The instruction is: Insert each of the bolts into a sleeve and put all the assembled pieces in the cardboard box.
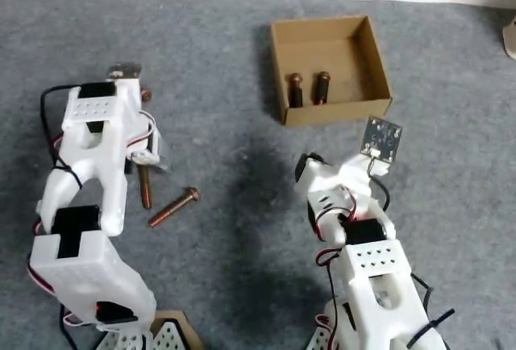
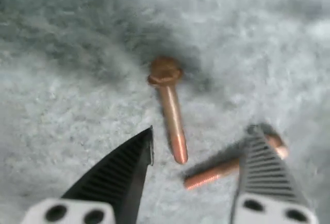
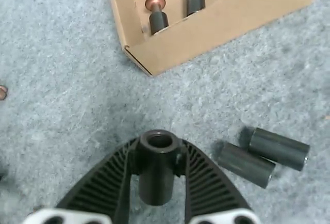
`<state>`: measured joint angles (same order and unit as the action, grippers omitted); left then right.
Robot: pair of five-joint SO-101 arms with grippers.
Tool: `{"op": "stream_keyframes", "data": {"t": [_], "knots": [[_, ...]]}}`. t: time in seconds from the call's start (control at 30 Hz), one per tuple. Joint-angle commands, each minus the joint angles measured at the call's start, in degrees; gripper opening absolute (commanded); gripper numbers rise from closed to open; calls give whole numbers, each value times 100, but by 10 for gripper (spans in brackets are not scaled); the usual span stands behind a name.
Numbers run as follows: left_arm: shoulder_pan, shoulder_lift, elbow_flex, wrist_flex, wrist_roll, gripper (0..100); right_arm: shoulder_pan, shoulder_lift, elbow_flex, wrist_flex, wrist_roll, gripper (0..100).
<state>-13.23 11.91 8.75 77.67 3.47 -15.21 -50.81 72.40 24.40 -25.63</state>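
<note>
Already, two assembled pieces (image 1: 296,90) sit in the cardboard box (image 1: 334,112). Near the box, the right end effector (image 3: 157,154) is clamped around a sleeve (image 3: 156,180), and two loose sleeves (image 3: 245,163) lie close by. Well apart from the box, the left end effector (image 2: 201,136) hangs wide over two bolts (image 2: 170,110) on the counter (image 1: 242,43).

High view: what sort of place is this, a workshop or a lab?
Probably a robotics test bench rather than a workshop: a white left arm and right arm over a grey felt-like mat, with a cardboard box, loose bolts and sleeves laid out as a staged task.
</note>
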Motion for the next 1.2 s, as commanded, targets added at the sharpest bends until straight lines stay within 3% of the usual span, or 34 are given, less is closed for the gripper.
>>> {"op": "stream_keyframes", "data": {"t": [0.0,0.43,0.63,0.87,1.03,1.17], "knots": [[-101,-110,57,-431,211,99,-4,-154,-40,-127,-26,5],[-75,-92,312,-800,202,74,-4,-154,-40,-127,-26,5],[101,-92,664,-1029,114,169,-4,-154,-40,-127,-26,5],[92,-66,681,-1240,281,107,-4,-154,-40,-127,-26,5],[101,673,391,-1530,273,95,-4,-154,-40,-127,-26,5],[66,1147,-347,-1143,290,2,-4,-154,-40,-127,-26,5]]}}
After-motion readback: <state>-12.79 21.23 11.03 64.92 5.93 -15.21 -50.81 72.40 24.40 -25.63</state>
